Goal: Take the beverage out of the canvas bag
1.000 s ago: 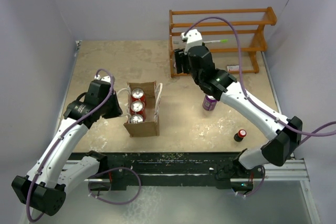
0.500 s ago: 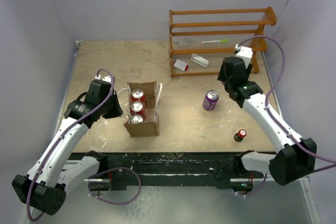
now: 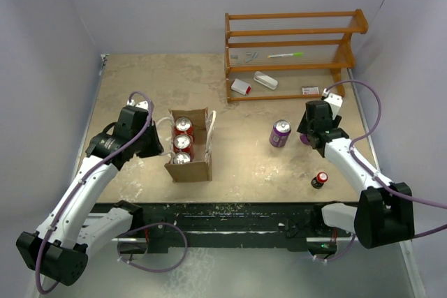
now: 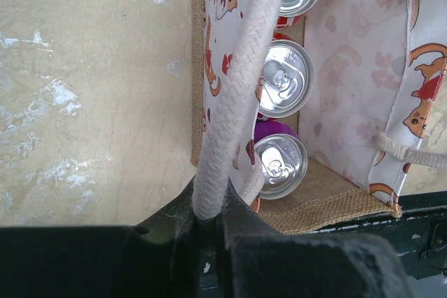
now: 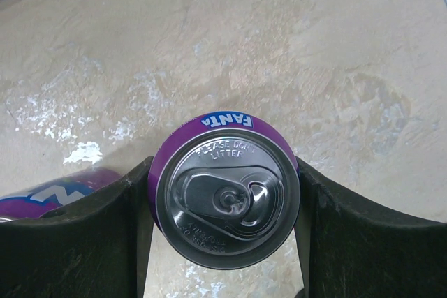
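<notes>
Fanta can (image 5: 225, 200): out of the bag, clamped between the fingers of the right pincer (image 5: 223, 169), probably for setting down.
Bag (image 3: 190, 169): just ahead of the left pincer (image 4: 209, 218), well apart from the right one; three cans (image 4: 283, 78) inside.
Handle (image 4: 237, 82): pinched shut in the left pincer, likely to steady the bag.
Purple can (image 3: 281, 132): on the table (image 3: 140, 88), just beside the right pincer.
</notes>
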You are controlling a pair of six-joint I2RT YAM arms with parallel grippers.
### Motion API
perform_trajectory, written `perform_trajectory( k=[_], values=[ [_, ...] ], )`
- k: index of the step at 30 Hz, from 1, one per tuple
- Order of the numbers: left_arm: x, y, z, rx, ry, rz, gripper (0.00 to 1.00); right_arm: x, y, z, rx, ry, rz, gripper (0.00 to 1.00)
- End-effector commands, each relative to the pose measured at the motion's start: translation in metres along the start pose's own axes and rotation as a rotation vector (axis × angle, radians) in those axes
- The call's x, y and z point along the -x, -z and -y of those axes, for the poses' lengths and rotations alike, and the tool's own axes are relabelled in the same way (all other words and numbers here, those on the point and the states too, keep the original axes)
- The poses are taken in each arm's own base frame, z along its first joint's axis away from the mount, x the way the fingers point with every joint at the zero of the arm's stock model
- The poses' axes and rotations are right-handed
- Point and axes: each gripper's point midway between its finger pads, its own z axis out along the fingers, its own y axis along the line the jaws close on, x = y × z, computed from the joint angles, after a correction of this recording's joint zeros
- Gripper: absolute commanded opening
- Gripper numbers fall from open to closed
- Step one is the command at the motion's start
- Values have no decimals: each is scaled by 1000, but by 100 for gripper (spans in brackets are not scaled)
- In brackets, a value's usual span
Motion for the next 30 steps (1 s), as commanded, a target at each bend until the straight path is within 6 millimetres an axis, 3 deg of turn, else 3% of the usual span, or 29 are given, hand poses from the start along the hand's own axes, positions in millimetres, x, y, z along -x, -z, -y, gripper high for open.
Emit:
perform_trajectory(
  k=[1, 14, 25, 30],
  values=[
    [5, -1, 4, -9, 1, 17, 0, 34, 6, -15, 75, -144, 138, 0],
    [5, -3, 3, 1, 3, 11, 0, 8, -2, -15, 95, -137, 112, 2],
    [5, -3, 2, 3, 4, 14, 0, 8, 0, -15, 101, -137, 113, 73],
    [5, -2, 2, 1, 4, 16, 0, 10, 3, -14, 107, -148, 119, 79]
  ],
)
